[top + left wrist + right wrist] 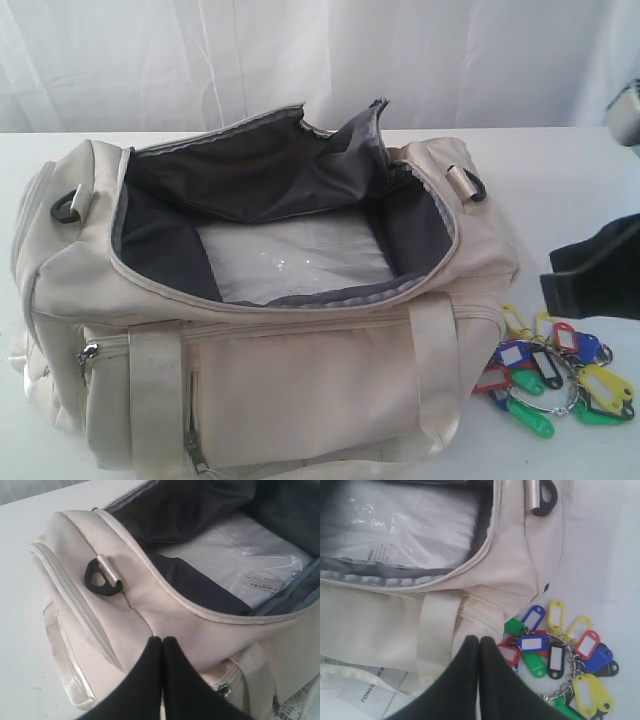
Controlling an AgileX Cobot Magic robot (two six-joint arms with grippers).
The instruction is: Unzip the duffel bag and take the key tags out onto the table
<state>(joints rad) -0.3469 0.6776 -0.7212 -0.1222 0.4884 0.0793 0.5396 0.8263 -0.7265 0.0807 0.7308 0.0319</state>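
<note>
Left wrist view: we log the left pincer [162, 641] with its dark fingers pressed flat together and nothing between them. It hangs over the left end panel of the cream duffel bag [165, 610], near the black left-end clip [111, 588].

Exterior view, moving rightward: the bag sits on the white counter [560, 170] and fills the left and middle of it. The main zipper [160, 285] is undone and the mouth gapes wide. The dark grey lining [250, 170] is exposed. A crinkled clear plastic sheet [290, 260] lies on the bag floor. A right-end clip [470, 185] sits on the far shoulder.

The key tags [555, 375] are outside the bag. They lie bunched on the counter at its right front corner, up against the fabric, in yellow, green, blue, red and black on metal rings. The dark right arm [600, 265] hangs behind them at the edge.

Right wrist view: the right pincer [479, 640] is fully closed and empty. It is over the bag's webbing strap [437, 630], with the tags just beside it.
</note>
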